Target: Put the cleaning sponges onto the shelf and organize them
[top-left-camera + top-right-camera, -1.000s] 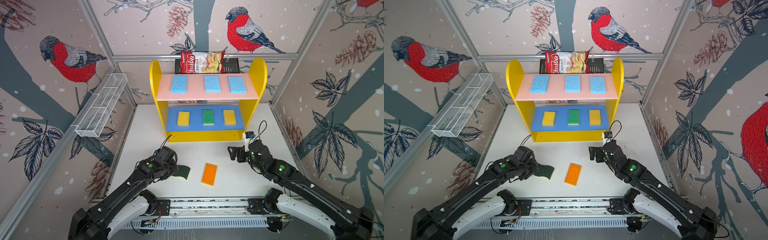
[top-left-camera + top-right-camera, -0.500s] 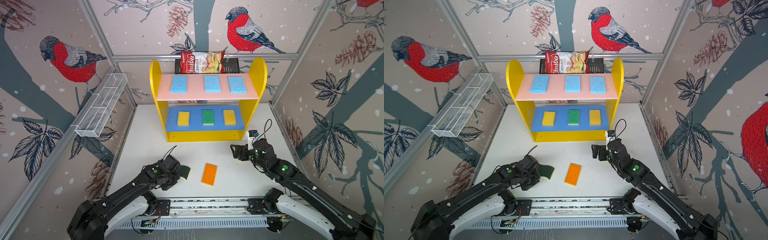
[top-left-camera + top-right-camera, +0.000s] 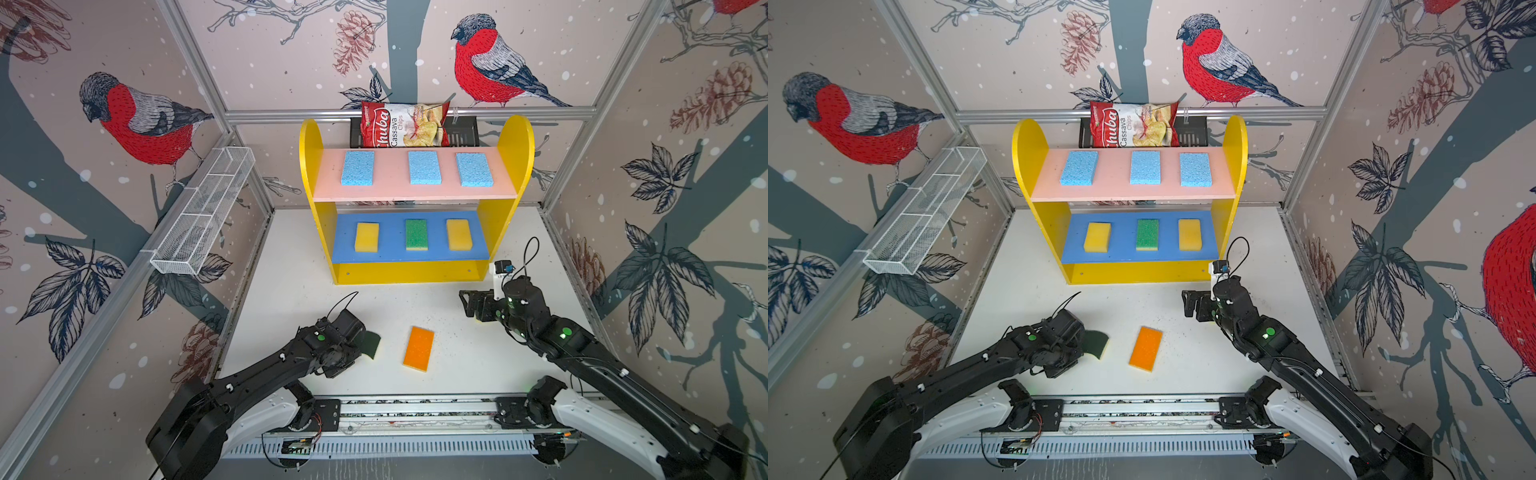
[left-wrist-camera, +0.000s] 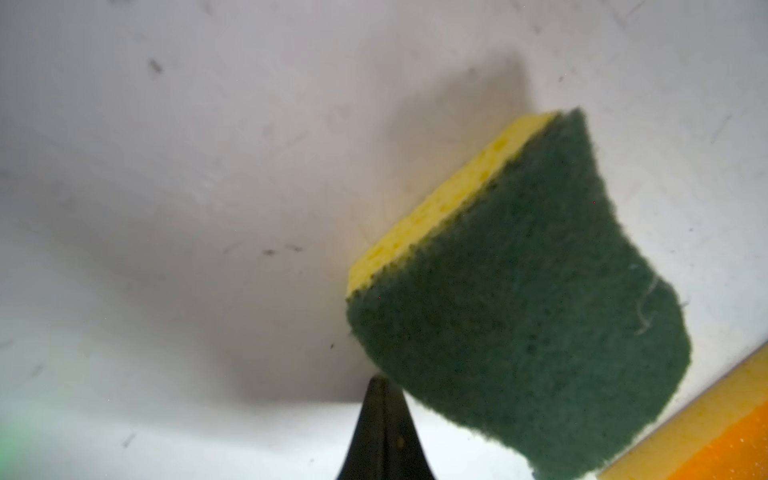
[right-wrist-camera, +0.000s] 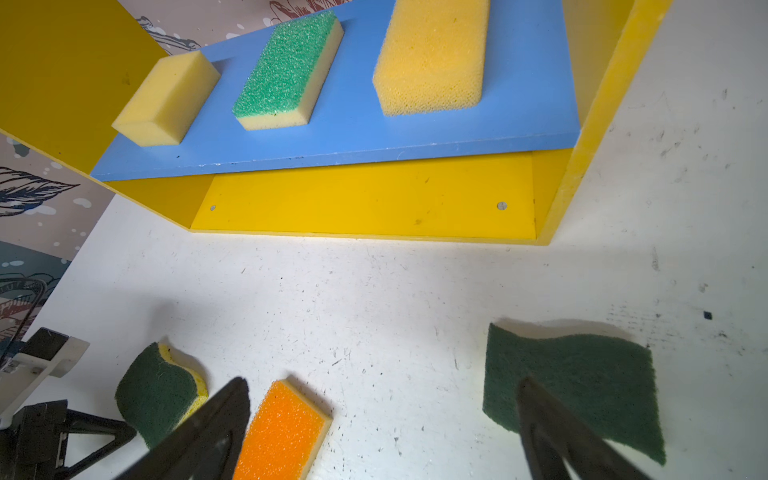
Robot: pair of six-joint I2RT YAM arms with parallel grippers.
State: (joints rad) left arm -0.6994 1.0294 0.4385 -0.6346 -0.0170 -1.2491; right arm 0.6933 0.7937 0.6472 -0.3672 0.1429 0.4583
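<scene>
**Sponge-shelving cell, read from left to right.** The left gripper (image 4: 380, 415) is shown low over the white table (image 3: 291, 266) with its fingers pressed together on nothing. A wavy dark-green-on-yellow sponge (image 4: 519, 311) is seen just beside the tips, not between them (whether tip and sponge touch cannot be told). Near it, the orange-topped sponge (image 3: 419, 348) is laid flat on the table. Behind, two tiers of the shelf (image 3: 311, 174) are filled. Three light blue sponges (image 3: 424, 167) are spaced along the pink upper board (image 3: 390, 191). A yellow sponge (image 3: 367, 237), a green-topped sponge (image 3: 416, 235) and a second yellow sponge (image 3: 459, 235) are set along the blue middle board (image 3: 395, 255). Nothing is carried by the yellow base (image 5: 365, 208). To the right, the right gripper (image 5: 384, 382) is held with its fingers wide apart, and a second wavy sponge (image 5: 582, 382) is partly hidden behind one finger. Three sponges are judged yet to be shelved. Were the left arm raised as it stands, nothing would be lifted, since no sponge is clamped. A sideways motion could shove the wavy sponge into the orange-topped one. In a descent of the right gripper, its sponge could be pinned under a fingertip rather than straddled. Any sponge slid in tilted could be snagged in the low gap under the blue board.
</scene>
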